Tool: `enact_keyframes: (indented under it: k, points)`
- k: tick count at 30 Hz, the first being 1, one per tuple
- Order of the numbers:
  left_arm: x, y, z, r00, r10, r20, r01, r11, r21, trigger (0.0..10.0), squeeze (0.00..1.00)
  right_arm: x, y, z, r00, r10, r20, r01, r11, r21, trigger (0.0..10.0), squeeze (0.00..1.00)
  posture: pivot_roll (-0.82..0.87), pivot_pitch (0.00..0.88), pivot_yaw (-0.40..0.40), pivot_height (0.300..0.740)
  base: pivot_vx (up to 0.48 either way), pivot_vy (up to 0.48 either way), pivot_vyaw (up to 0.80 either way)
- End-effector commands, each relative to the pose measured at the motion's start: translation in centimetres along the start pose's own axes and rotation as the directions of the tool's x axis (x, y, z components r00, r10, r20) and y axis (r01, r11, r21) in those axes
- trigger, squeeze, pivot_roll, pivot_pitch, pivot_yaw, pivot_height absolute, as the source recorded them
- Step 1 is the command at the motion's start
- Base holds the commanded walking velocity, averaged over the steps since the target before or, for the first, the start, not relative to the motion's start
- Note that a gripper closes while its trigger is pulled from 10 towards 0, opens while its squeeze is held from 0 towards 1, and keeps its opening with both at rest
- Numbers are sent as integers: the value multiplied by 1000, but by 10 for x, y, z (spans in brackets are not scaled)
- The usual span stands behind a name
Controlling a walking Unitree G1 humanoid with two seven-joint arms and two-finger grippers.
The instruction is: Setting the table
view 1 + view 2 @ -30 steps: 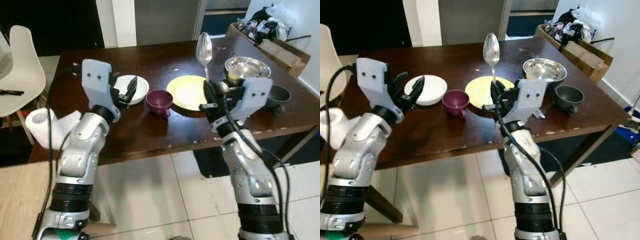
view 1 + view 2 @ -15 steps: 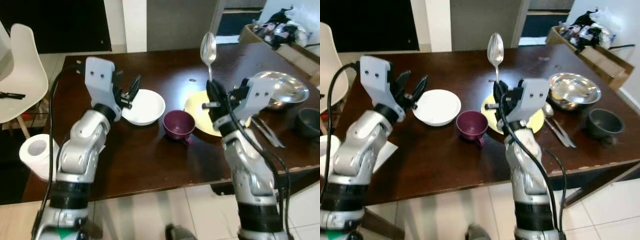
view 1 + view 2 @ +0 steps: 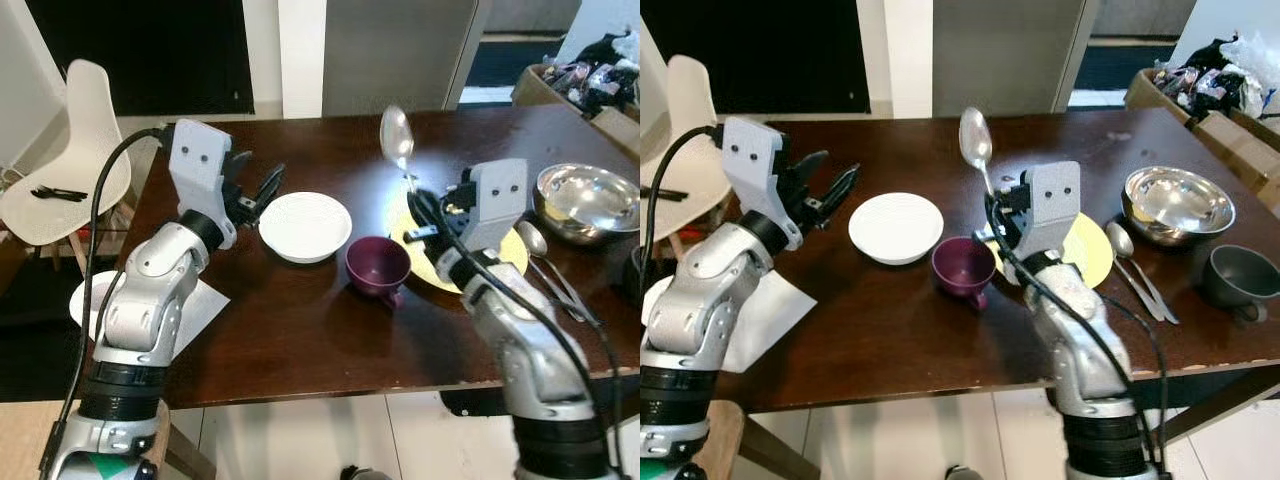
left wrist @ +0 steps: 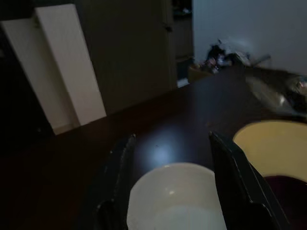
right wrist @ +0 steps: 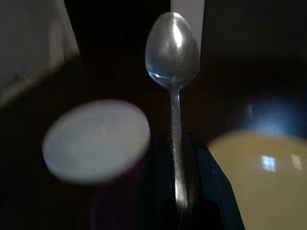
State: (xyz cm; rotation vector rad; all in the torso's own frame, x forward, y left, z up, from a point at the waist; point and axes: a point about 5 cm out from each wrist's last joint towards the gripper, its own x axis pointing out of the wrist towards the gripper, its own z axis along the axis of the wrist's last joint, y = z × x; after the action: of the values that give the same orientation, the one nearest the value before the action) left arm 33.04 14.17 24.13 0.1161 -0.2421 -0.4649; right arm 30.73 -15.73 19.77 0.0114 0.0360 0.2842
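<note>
My right gripper (image 3: 420, 208) is shut on the handle of a silver spoon (image 3: 397, 139) that points up and leans left, held above the yellow plate (image 3: 500, 262) and beside the purple cup (image 3: 378, 268). In the right wrist view the spoon (image 5: 172, 52) stands straight out from the shut fingers (image 5: 160, 167). My left gripper (image 3: 258, 192) is open, hovering just left of the white bowl (image 3: 305, 224); the left wrist view has the bowl (image 4: 175, 199) between its spread fingers (image 4: 122, 179).
On the dark wooden table (image 3: 300, 330) stand a steel bowl (image 3: 588, 200), a second spoon and cutlery (image 3: 1135, 265) beside it, and a grey mug (image 3: 1240, 275). A white chair (image 3: 65, 175) stands left; white paper (image 3: 770, 305) lies at the table's left edge.
The camera has shifted, so the table sits more centred. My right gripper has tilted the spoon leftward and lowered it toward the cup. The left gripper stays open by the white bowl.
</note>
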Motion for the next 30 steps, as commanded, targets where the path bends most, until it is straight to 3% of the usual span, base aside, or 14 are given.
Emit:
enact_keyframes:
  k: [1, 4, 10, 16, 18, 25, 30]
  points:
    - [1, 1, 3, 1000, -23, -10, 23, 999, 33, 10000, 0, -4, -5, -1, 996, 64, -58, -62, 997, 44, 10000, 0, -159, 0, 44, 740, 0, 0, 0]
    - [0, 7, 5, 1000, -13, -19, 14, 999, 49, 10000, 0, -1, -10, 3, 973, 194, -127, -177, 975, 137, 10000, 0, -156, 0, 37, 740, 0, 0, 0]
    - [-1, 7, 7, 1000, -13, -18, 14, 999, 46, 10000, 0, 16, -10, 9, 956, 245, -164, -221, 964, 149, 10000, 0, -142, 11, 34, 740, 0, 0, 0]
    - [-3, 1, 11, 999, -34, -19, 35, 998, 57, 10000, 0, 55, -4, 11, 907, 343, -243, -289, 929, 232, 10000, 0, -96, 46, 14, 740, 0, 0, 0]
    - [-3, 0, 12, 999, -36, -18, 37, 998, 59, 10000, 0, 59, -3, 10, 899, 353, -258, -293, 925, 243, 10000, 0, -90, 48, 8, 740, 0, 0, 0]
    - [-10, -3, 15, 1000, -12, -8, 12, 999, 49, 10000, 0, 73, -10, -1, 857, 363, -365, -319, 931, 177, 10000, 0, -48, 63, -32, 740, 0, 0, 0]
    - [-17, -7, 13, 1000, 1, -19, 0, 999, 44, 10000, 0, 87, -4, -7, 829, 368, -420, -337, 930, 149, 10000, 0, -20, 80, -61, 740, 0, 0, 0]
